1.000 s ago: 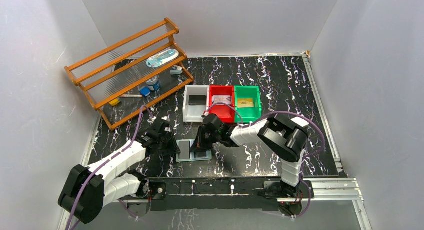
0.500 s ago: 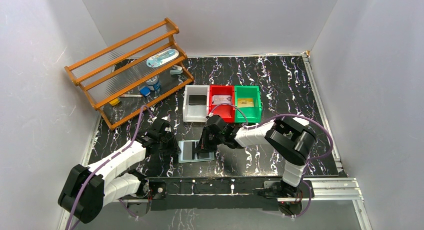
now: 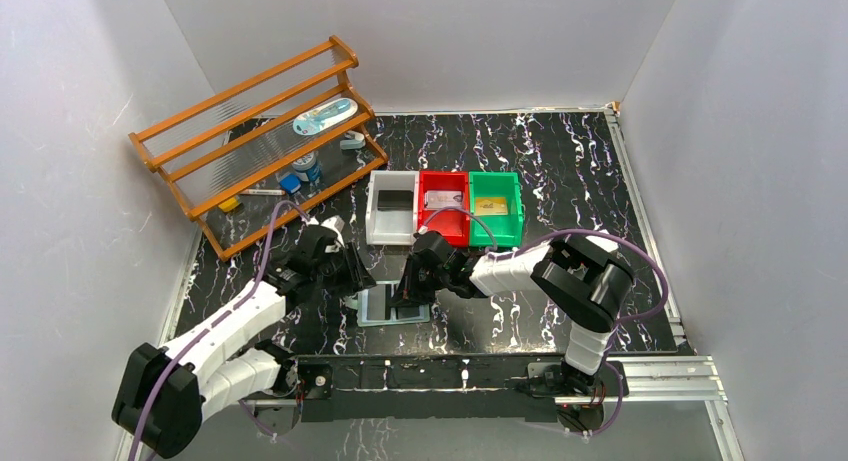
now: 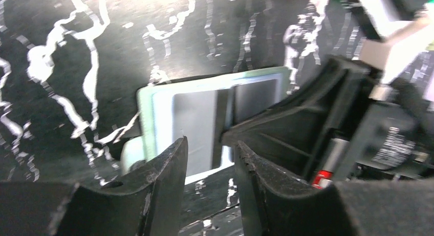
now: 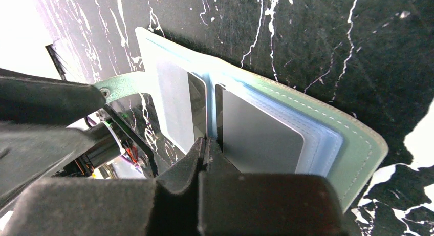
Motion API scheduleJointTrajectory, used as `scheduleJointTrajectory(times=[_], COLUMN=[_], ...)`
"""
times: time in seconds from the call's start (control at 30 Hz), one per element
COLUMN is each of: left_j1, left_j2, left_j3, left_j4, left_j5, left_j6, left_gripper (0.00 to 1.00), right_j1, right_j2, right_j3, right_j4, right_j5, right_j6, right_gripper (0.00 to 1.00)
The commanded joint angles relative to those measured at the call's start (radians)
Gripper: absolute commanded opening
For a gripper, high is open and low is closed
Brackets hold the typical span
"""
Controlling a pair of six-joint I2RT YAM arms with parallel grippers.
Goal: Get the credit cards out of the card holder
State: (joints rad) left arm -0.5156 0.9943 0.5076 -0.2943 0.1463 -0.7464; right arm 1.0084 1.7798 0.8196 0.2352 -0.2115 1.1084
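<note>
The grey-green card holder (image 3: 376,303) lies spread open on the table, near the front. It also shows in the left wrist view (image 4: 184,118) and the right wrist view (image 5: 353,144). A dark card (image 5: 256,136) sits in its clear pocket and another dark edge (image 5: 197,105) shows beside the fold. My right gripper (image 3: 408,293) is shut, its tips (image 5: 207,142) on the holder's middle fold; I cannot tell if they pinch a leaf. My left gripper (image 3: 352,273) is open and empty (image 4: 210,149), just above the holder's left edge. Single cards lie in the grey (image 3: 396,196), red (image 3: 443,199) and green (image 3: 490,205) bins.
Three bins stand in a row behind the holder: grey (image 3: 375,221), red (image 3: 461,221) and green (image 3: 517,216). A wooden rack (image 3: 190,191) with small items stands at the back left. White walls close in the table on three sides.
My left gripper has risen and moved back and right, off the table beside the holder's left edge. The right gripper stays on the holder's fold.
</note>
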Motion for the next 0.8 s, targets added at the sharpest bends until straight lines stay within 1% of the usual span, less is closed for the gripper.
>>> scheduleJointTrajectory(times=[0.0,0.07,0.2,0.33,0.47,0.6,0.7,0.77], left_j1=[-0.004,-0.003,-0.004,-0.004,-0.004,-0.004,-0.004,-0.003], left_j2=[0.015,0.059,0.111,0.111,0.11,0.125,0.143,0.14], left_j3=[0.034,0.025,-0.02,-0.054,-0.066,-0.086,-0.085,-0.089], left_j4=[0.094,0.117,0.136,0.131,0.091,0.122,0.11,0.104], left_j5=[0.141,0.169,0.151,0.108,0.054,0.064,0.056,0.045], left_j6=[0.011,0.005,-0.02,-0.024,-0.011,-0.009,-0.004,-0.004], left_gripper=[0.39,0.39,0.37,0.36,0.35,0.34,0.32,0.31], right_j1=[0.002,0.002,0.002,0.002,0.002,0.002,0.002,0.002], right_j2=[-0.014,-0.014,-0.016,-0.017,-0.02,-0.021,-0.032,-0.032], right_j3=[-0.016,-0.017,-0.019,-0.017,-0.014,-0.012,-0.032,-0.032], right_j4=[-0.012,-0.011,-0.012,-0.011,-0.01,0.005,0.058,0.082], right_j5=[0.015,0.015,0.015,0.012,0.011,0.003,0.011,0.012], right_j6=[-0.001,0.0,-0.001,-0.001,-0.001,0.003,0.023,0.028], right_gripper=[0.0,0.0,0.0,0.0,0.0,0.0,0.0,0.03])
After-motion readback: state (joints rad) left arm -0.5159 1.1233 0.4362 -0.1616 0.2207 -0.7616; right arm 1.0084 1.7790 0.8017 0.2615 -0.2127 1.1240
